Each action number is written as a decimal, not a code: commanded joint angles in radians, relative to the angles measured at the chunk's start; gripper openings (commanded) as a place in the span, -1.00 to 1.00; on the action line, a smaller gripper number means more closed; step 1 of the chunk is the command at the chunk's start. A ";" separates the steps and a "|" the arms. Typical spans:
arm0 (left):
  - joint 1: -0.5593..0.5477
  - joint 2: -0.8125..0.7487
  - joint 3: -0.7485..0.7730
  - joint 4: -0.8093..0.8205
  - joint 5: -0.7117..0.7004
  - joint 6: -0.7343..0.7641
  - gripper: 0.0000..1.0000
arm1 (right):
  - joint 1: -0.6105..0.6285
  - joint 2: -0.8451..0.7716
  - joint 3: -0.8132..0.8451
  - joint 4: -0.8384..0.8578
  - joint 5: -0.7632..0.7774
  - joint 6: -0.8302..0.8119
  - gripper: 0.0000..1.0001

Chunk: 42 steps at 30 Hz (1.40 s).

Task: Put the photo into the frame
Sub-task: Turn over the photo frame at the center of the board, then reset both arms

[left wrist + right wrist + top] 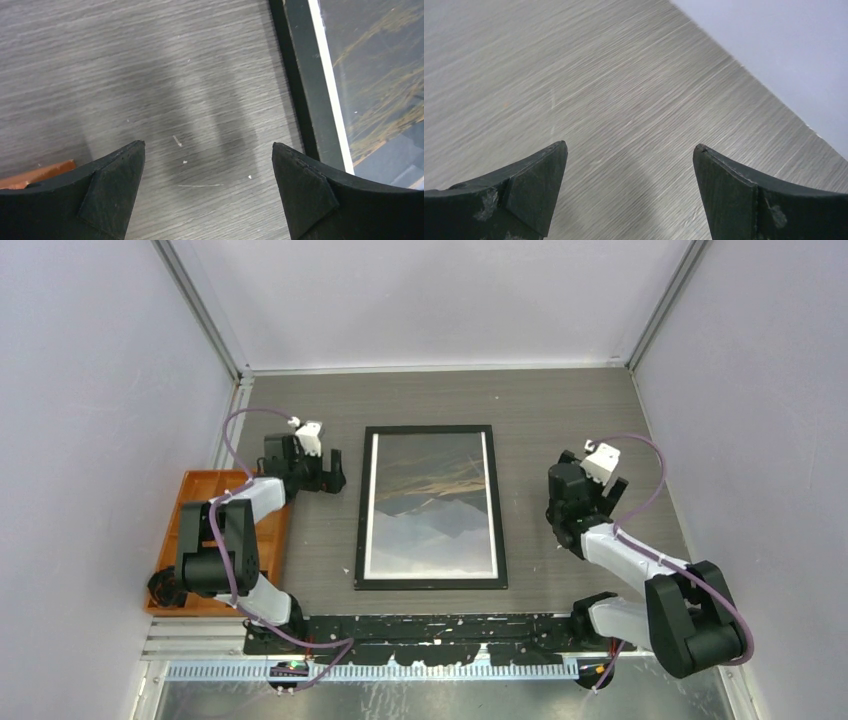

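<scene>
We see the frame [431, 583] lying flat on the grey table [560, 410], black side up, its long rails running away from the arm bases. The photo [432, 510] sits inside those rails, and its narrow white border shows on all but the far side between the black edge and the dark mountain scene. The left gripper [208, 147] hovers just left of the frame near its far left corner. It is released, fingers spread wide over bare table with nothing between them. In its wrist view the frame's left rail and a strip of the photo's white border run past the right fingertip, and we cannot tell whether that fingertip touches the rail. The right gripper [630, 150] is well to the right of the frame, also spread open and empty, facing bare table and the pale wall beyond. An orange tray [180, 530] lies further left of the frame, beneath the left arm.
</scene>
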<state>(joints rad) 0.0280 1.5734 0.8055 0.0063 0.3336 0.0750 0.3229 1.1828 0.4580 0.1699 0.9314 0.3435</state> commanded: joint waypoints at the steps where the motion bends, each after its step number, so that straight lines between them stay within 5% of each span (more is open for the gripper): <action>1: 0.018 -0.104 -0.104 0.339 -0.026 -0.050 1.00 | -0.073 -0.048 -0.108 0.400 0.078 -0.048 1.00; 9: 0.022 -0.221 -0.340 0.598 -0.091 -0.070 0.99 | -0.169 0.128 -0.148 0.608 0.040 -0.041 1.00; 15: 0.040 0.001 -0.516 1.135 -0.072 -0.109 0.99 | -0.182 0.211 -0.123 0.679 0.013 -0.078 1.00; 18: 0.040 -0.038 -0.448 0.923 -0.083 -0.099 0.99 | -0.185 0.295 -0.124 0.788 -0.067 -0.146 0.99; 23: 0.037 -0.023 -0.439 0.933 -0.094 -0.110 1.00 | -0.249 0.391 -0.184 0.971 -0.424 -0.203 1.00; 30: 0.036 -0.024 -0.471 0.985 -0.084 -0.108 0.99 | -0.276 0.380 -0.117 0.819 -0.460 -0.178 1.00; 32: 0.029 -0.023 -0.527 1.106 -0.007 -0.082 0.99 | -0.277 0.375 -0.119 0.818 -0.459 -0.181 1.00; 36: -0.020 -0.015 -0.607 1.256 -0.066 -0.012 0.99 | -0.276 0.377 -0.122 0.829 -0.461 -0.181 1.00; 42: -0.005 -0.028 -0.437 0.921 -0.185 -0.094 0.99 | -0.276 0.377 -0.122 0.832 -0.460 -0.181 1.00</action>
<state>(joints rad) 0.0086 1.5593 0.2646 1.0088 0.2676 0.0132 0.0502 1.5715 0.3183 0.9562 0.4721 0.1631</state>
